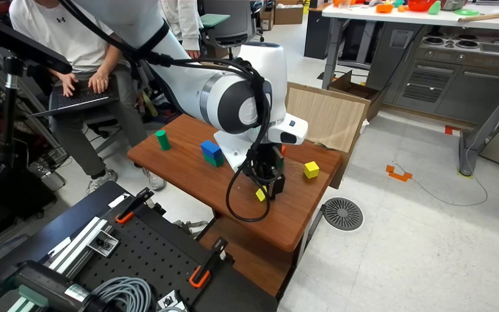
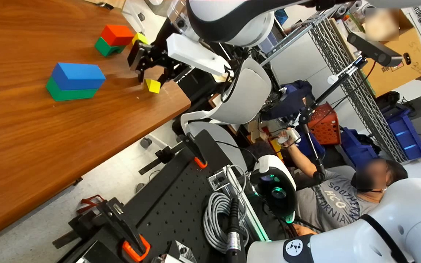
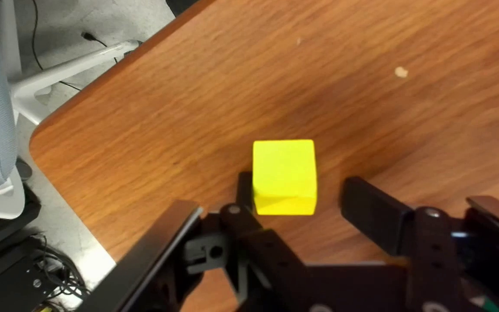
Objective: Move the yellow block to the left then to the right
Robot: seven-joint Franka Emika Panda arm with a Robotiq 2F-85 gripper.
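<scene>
The black two-finger gripper (image 3: 298,193) is holding its fingers spread somewhat wider than the small yellow cube-shaped block (image 3: 284,173) and is gripping nothing. In the wrist view, the block is lying between the fingertips, close against the picture-left finger; contact there is not showing clearly. A visible gap is separating it from the opposite finger. The block is resting on the brown wood-grain tabletop (image 2: 31,146), near a corner. In an exterior view, a second yellow cube (image 1: 311,169) is resting apart from it, and a green cylinder (image 1: 163,140) is standing upright. A blue rectangular block (image 2: 77,76) is lying on a green rectangular block (image 2: 73,94).
</scene>
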